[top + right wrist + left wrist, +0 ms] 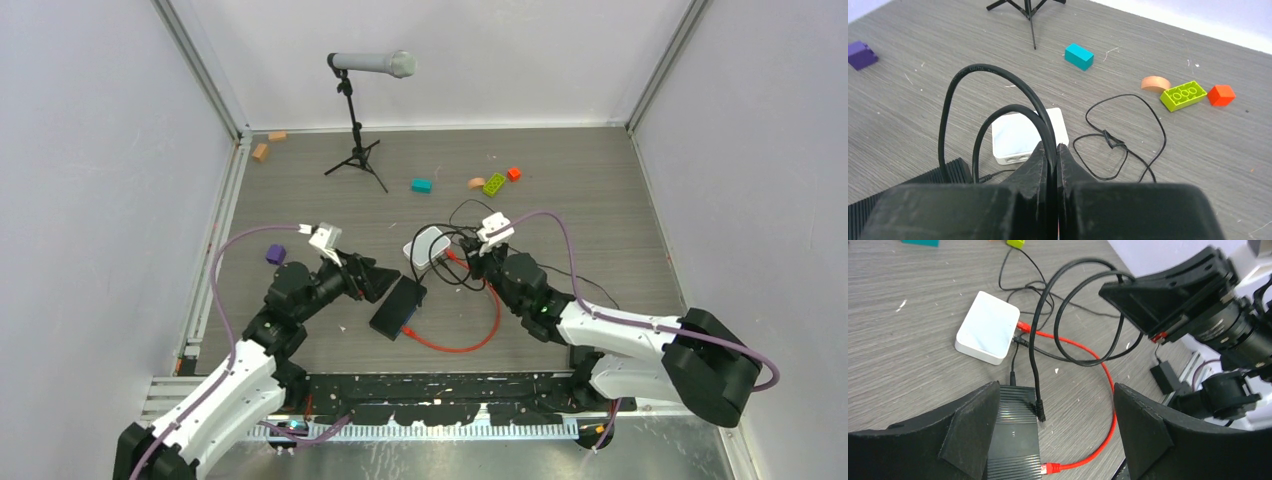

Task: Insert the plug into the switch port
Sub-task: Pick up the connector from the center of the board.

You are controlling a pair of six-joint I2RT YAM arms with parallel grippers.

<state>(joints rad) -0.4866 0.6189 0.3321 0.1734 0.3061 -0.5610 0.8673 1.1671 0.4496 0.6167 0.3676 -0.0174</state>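
Beside the switch's [1015, 440] edge, plug [1050, 468], left gripper [1055, 386] spread

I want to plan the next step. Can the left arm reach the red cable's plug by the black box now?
Probably yes. The left gripper is open above the black box, and the plug lies uncovered beside it. Only the black cable, pinched by the right gripper, dangles close.
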